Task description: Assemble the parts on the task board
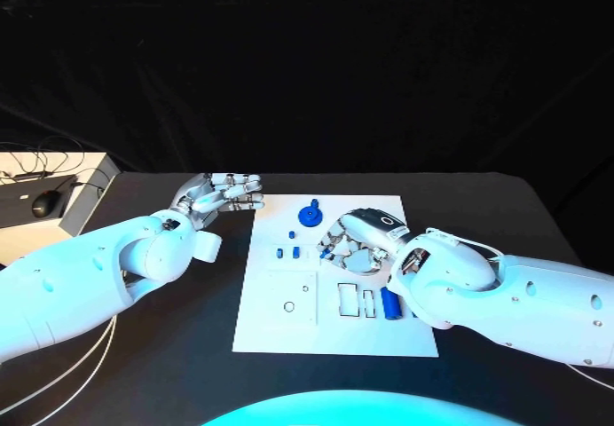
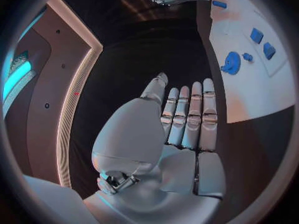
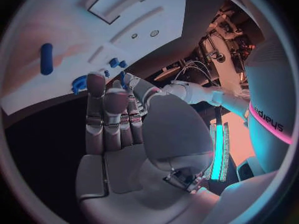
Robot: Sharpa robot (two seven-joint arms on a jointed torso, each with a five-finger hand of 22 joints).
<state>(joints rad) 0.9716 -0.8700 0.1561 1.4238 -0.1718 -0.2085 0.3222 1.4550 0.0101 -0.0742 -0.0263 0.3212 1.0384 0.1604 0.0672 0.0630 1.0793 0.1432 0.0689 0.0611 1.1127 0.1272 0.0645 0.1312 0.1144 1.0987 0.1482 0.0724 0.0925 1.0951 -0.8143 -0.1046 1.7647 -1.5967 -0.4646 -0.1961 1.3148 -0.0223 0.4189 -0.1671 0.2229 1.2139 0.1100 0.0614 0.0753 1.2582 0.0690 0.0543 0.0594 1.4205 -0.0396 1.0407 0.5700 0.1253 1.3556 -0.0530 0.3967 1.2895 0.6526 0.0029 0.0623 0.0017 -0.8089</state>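
Note:
The white task board [image 1: 275, 328] lies in the middle of the black table. On its far part sit a blue gear [image 1: 310, 215] and a few small blue pegs [image 1: 289, 252]. A long blue part [image 1: 391, 304] lies beside the rectangular slots near the right edge. My right hand [image 1: 358, 238] hovers over the board's upper middle, fingers curled down. In the right wrist view a small blue part [image 3: 123, 78] shows pinched between its thumb and a fingertip. My left hand [image 1: 225, 193] hangs just off the board's far left corner. Its fingers [image 2: 190, 117] are stretched out and hold nothing.
Off the table's left edge stands a pale desk [image 1: 38, 177] with a dark mouse [image 1: 46, 204] and cables. The left wrist view shows the gear [image 2: 231, 63] and two blue blocks [image 2: 261, 42] on the board. Bare black table [image 1: 153, 355] runs round the board.

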